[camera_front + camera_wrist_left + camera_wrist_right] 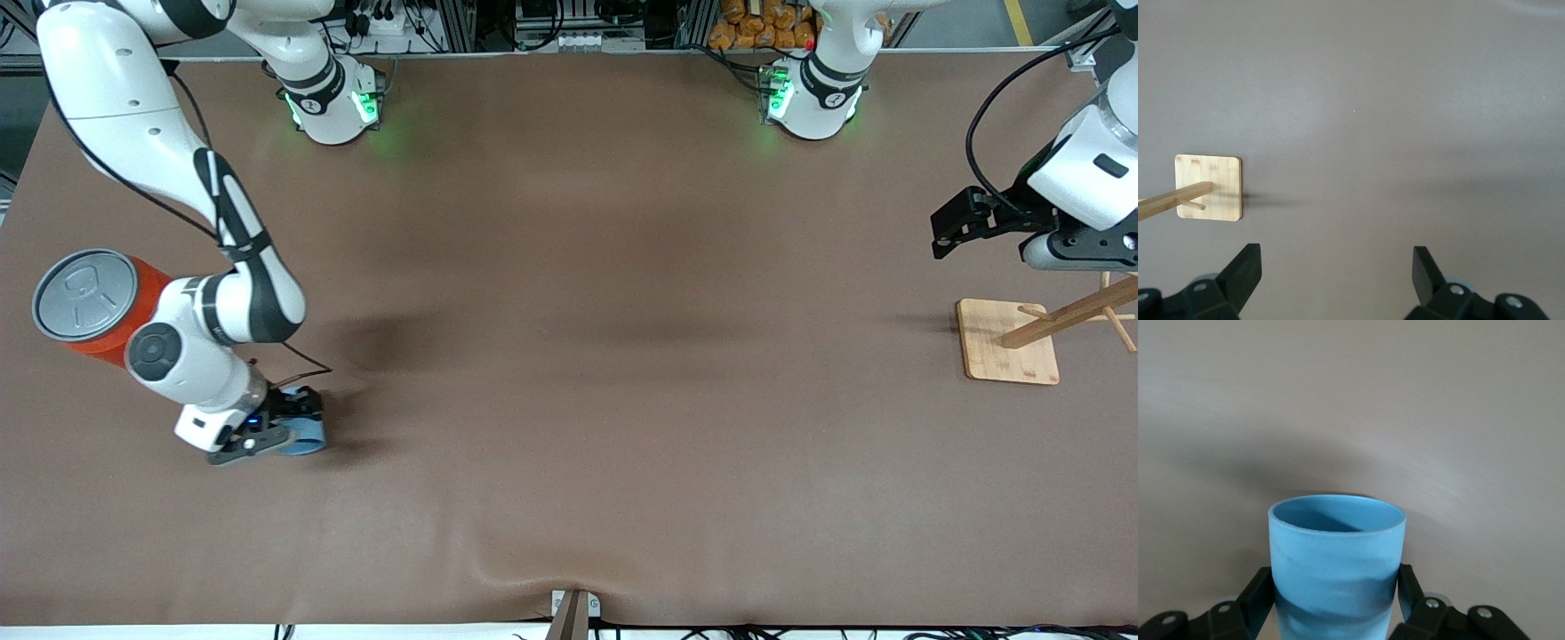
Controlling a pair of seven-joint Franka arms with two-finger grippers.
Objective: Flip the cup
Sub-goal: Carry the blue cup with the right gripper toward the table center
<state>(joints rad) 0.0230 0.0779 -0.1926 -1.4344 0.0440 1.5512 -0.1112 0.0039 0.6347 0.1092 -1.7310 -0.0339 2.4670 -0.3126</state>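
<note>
The right gripper (283, 433) clamped the light blue cup (1336, 567) low over the table (569, 356) beside the orange can (98, 307). The left gripper (1337, 275) waited with fingers wide apart over the wooden stand (1013, 342).

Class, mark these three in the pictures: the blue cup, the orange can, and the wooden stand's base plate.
cup (1337, 573), right wrist view, on its outer wall below the rim.
orange can (84, 294), front view, on its grey lid.
base plate (1223, 189), left wrist view, on its flat top.
</note>
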